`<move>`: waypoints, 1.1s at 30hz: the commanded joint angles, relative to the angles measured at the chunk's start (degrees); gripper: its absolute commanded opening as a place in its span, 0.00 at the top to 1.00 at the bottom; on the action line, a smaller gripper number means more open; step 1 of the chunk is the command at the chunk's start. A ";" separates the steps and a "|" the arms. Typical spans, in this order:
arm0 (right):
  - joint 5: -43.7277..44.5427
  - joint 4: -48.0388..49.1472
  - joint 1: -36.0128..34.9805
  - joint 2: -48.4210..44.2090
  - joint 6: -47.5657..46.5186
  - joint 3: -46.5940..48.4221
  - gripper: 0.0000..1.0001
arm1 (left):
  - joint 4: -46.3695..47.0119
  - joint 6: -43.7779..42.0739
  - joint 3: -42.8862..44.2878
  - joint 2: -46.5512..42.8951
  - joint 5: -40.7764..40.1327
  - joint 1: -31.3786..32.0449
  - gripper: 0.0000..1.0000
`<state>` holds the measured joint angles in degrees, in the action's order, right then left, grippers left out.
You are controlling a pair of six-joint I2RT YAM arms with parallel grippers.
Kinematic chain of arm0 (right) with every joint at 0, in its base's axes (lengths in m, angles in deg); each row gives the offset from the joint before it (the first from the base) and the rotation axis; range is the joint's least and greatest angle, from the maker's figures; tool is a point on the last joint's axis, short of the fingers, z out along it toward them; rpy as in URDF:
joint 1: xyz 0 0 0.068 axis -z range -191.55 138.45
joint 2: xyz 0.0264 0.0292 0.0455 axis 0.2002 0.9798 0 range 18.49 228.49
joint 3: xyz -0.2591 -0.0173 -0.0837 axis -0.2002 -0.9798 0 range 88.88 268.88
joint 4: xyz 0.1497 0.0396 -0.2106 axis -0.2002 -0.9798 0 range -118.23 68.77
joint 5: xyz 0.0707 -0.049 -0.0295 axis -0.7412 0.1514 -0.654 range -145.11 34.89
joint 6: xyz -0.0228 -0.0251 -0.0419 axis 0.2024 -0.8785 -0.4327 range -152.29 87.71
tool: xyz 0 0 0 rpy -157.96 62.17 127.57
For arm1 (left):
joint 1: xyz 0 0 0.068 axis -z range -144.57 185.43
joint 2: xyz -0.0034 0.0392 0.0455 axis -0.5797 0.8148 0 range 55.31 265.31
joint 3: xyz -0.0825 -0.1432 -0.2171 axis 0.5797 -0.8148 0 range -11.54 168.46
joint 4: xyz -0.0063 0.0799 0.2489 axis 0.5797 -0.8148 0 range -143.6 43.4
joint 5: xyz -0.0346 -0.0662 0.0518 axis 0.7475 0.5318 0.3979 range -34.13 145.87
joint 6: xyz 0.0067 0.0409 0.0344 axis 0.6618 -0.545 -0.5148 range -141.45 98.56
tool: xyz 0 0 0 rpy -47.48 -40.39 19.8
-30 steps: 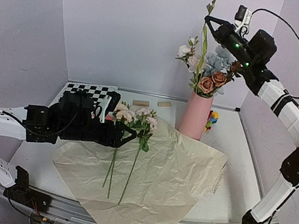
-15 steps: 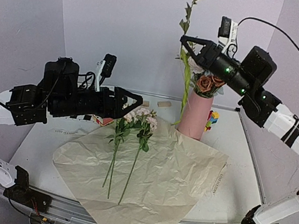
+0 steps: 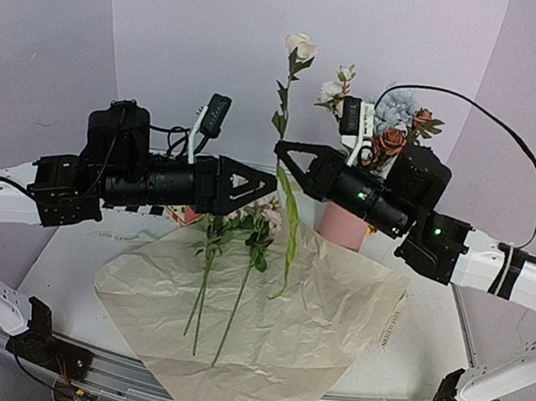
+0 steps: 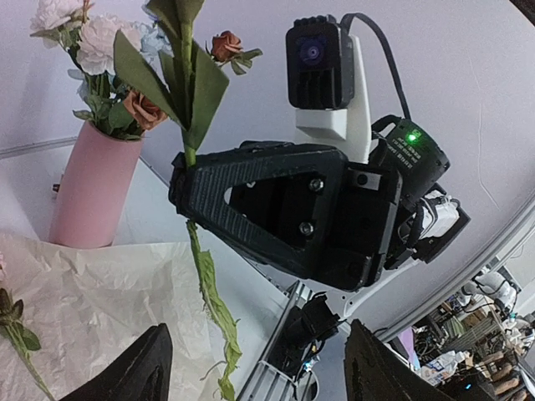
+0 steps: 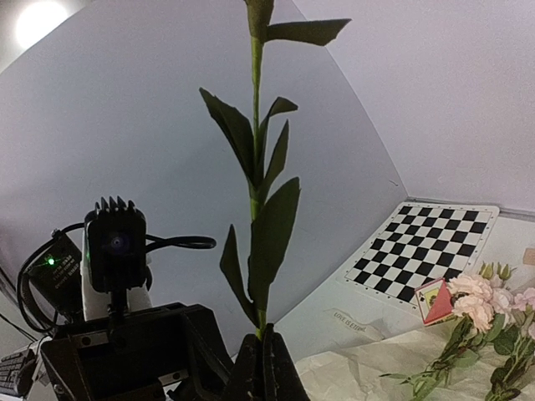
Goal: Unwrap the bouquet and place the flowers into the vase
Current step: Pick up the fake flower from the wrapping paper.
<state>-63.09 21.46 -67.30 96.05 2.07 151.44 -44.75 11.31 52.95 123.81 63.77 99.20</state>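
On the left side of the table (image 3: 64, 281), my left claw (image 3: 271, 183) hung in the air, pointing toward the middle, tip to tip with the other arm's. Its wrist camera showed both fingers (image 4: 125, 376) spread well apart with nothing gripped. Only the limp lower leaf of the raised stem dangled in the view between them, and I could not tell whether it touched either one.

Beneath that claw, three stems (image 3: 234, 312) with pale pink and white heads lay side by side on the opened paper (image 3: 331, 321). Their blooms pointed toward the back wall and their cut ends toward me. The sheet was spread flat and crinkled across the middle of the table, one corner hanging over the near edge.

At the centre, the white-flowered stem (image 3: 299, 45) stood nearly upright in the air. Its bloom was high against the wall and its lower end drooped above the paper. My right claw (image 3: 279, 148) was clamped on it partway down. From the right wrist camera I saw the fingers (image 5: 263, 363) pressed together on the green stalk, leaves rising above them. A checkerboard mat (image 5: 422, 251) lay on the table beyond.

To the right, behind that arm, the pink vase (image 3: 343, 227) stood upright just past the far edge of the paper. Pale-blue, white and rust blooms (image 3: 397, 114) were already in its mouth.
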 commanded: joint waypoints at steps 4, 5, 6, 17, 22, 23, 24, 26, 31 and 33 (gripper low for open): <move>2.94 8.01 -2.38 -2.05 1.21 0.07 1.00 | 3.79 -0.42 1.18 2.34 1.13 0.22 0.40; 2.89 8.13 -2.49 -1.98 1.24 0.10 1.00 | 3.80 -0.41 1.17 2.65 1.07 0.22 0.42; 2.84 8.14 -2.68 -1.89 1.32 0.11 1.00 | 3.82 -0.40 1.17 2.78 0.92 0.18 0.44; 4.09 6.91 -3.28 -1.54 1.79 -0.90 1.00 | 3.67 -1.28 -0.15 1.61 -1.45 0.23 0.99; 4.15 6.94 -3.26 -1.39 2.28 -1.73 0.90 | 3.22 -1.31 -1.55 0.40 -2.40 0.22 1.00; 4.04 6.94 -3.26 -1.46 2.16 -1.90 0.84 | 3.04 -1.30 -1.81 0.15 -2.50 0.22 1.00; 3.98 6.88 -3.28 -1.55 2.06 -2.02 0.81 | 2.78 -1.34 -1.97 -0.10 -2.69 0.22 1.00; 3.95 5.95 -3.25 -1.70 1.81 -1.85 0.73 | 1.79 -1.61 -2.21 -0.52 -3.04 0.20 1.00; 6.09 -4.39 -3.24 -0.75 1.09 2.63 0.48 | -2.39 -4.08 -2.11 -0.71 -3.37 0.22 1.00; 6.76 -9.66 -3.30 0.01 1.04 4.86 0.44 | -4.79 -5.78 -2.02 -0.40 -3.73 0.22 1.00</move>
<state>-58.47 19.11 -70.24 96.09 3.82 150.32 -45.57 9.44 50.57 124.69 61.29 99.20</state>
